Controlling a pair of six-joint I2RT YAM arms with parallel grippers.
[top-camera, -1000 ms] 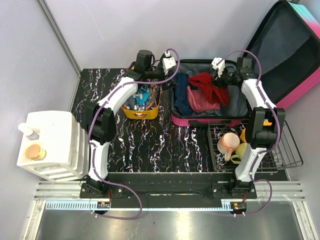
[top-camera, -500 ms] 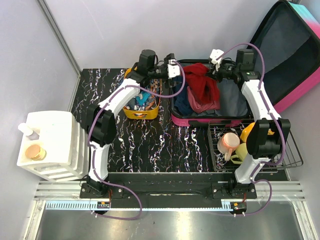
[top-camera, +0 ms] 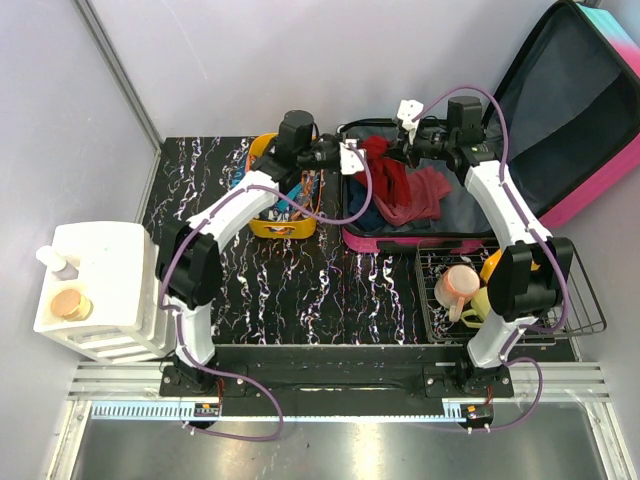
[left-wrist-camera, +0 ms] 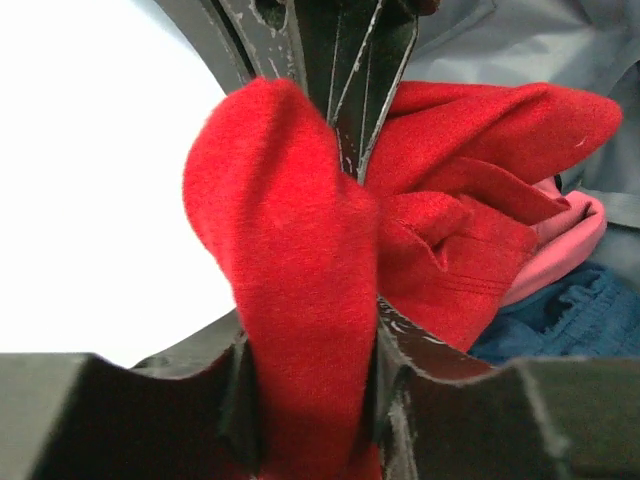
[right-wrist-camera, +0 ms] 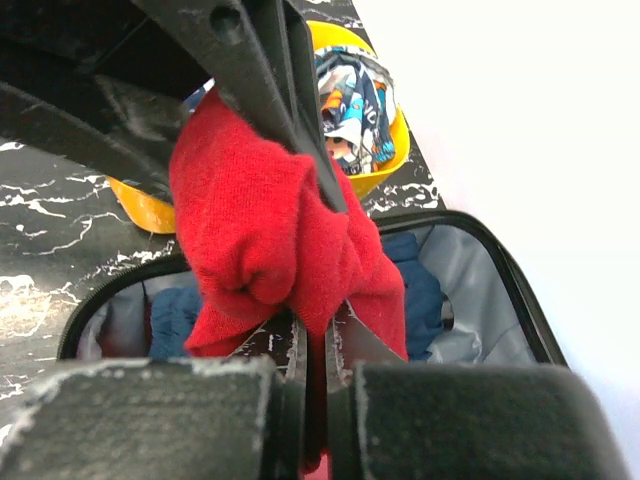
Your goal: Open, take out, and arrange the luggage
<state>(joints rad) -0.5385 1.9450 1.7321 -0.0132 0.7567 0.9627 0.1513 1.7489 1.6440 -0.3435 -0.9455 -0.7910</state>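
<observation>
I find the right gripper (right-wrist-camera: 315, 335) clamped tight on the red garment (left-wrist-camera: 470, 200) and the left gripper (left-wrist-camera: 310, 340) pinching a thick fold. Opposed pulls could slip it back into the luggage (top-camera: 400, 242).

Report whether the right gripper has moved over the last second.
Yes: the right gripper shifted left across the open luggage, toward the yellow bin, carrying the red cloth.

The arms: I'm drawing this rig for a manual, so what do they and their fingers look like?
Both the left arm and right arm have white links, chunky black joints and a loose purple cable running along them. The fingers are flat, black and scuffed.
</observation>
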